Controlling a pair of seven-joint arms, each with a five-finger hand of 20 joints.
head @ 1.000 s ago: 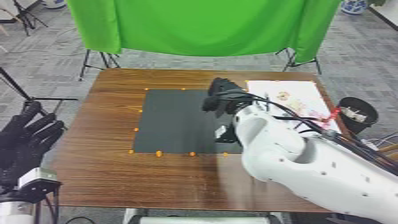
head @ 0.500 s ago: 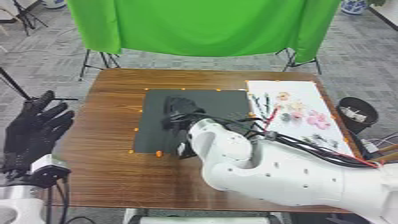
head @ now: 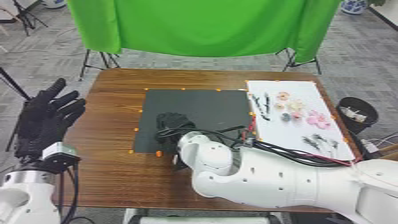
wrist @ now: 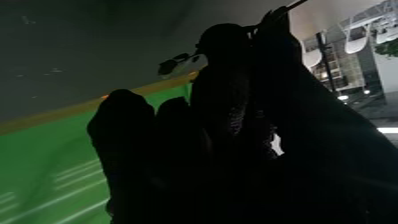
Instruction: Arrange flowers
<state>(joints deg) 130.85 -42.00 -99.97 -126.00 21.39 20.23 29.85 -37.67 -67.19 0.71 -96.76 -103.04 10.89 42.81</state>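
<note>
In the head view the right hand (head: 174, 121) is over the left part of the dark mat (head: 200, 100). The right wrist view has the right hand (wrist: 222, 100) pinching a thin leafy sprig (wrist: 171, 64) between thumb and finger. On the white sheet (head: 293, 135), right of the mat, lie pink flowers (head: 318, 120), smaller pale blossoms (head: 283, 95), dark slender stems (head: 266, 102) and several grey sprigs (head: 320, 141). The left hand (head: 44, 120) is held up at the table's left side with its fingers straight.
Small orange markers (head: 159, 154) line the mat and sheet on the brown table (head: 115, 175). A black bin (head: 358, 110) stands beyond the right edge, and a green cloth (head: 204, 25) hangs behind the table. Cables run along the right arm.
The right hand has moved left across the mat and then nearer the front, uncovering more of the sheet. The left hand has risen and shifted slightly right.
</note>
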